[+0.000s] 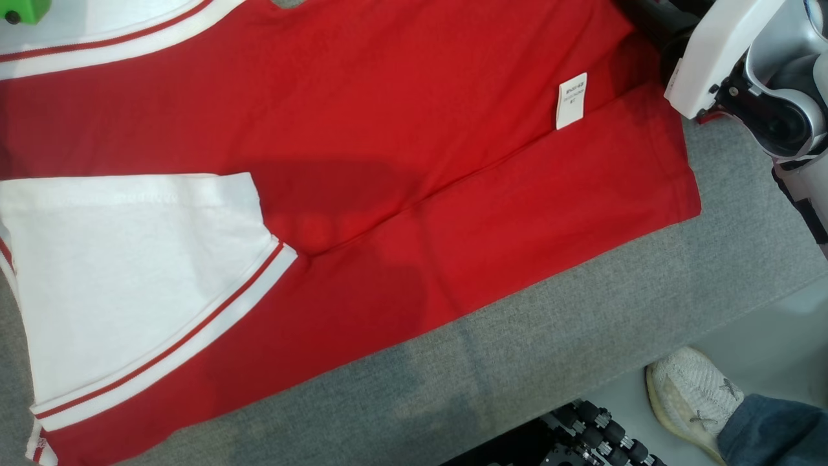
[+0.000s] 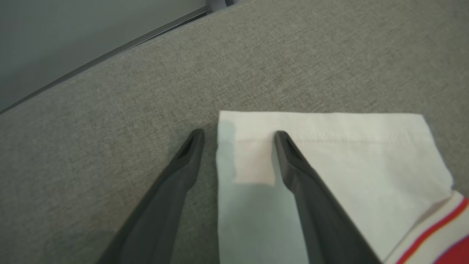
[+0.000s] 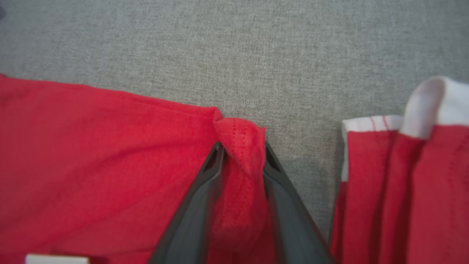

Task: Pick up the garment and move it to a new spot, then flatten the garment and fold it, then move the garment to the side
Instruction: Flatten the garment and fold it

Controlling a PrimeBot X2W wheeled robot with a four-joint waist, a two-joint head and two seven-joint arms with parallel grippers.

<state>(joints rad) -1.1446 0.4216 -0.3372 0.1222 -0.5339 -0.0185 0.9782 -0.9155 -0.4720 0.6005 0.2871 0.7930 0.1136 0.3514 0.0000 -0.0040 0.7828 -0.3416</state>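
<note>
The garment is a red shirt with white, red-striped sleeves, spread flat on the grey cloth-covered table. One white sleeve is folded over the red body, and a white label shows near the hem. My left gripper stands open over the other sleeve's corner, one finger on the white cloth and the other on bare table. My right gripper is closing on a bunched red hem corner. The pale right forearm shows at the head view's top right.
A person's pale shoe and jeans leg stand on the floor past the table's near edge, beside the robot's dark wheeled base. A green object sits at the far left corner. Another red, white-banded garment lies right of my right gripper.
</note>
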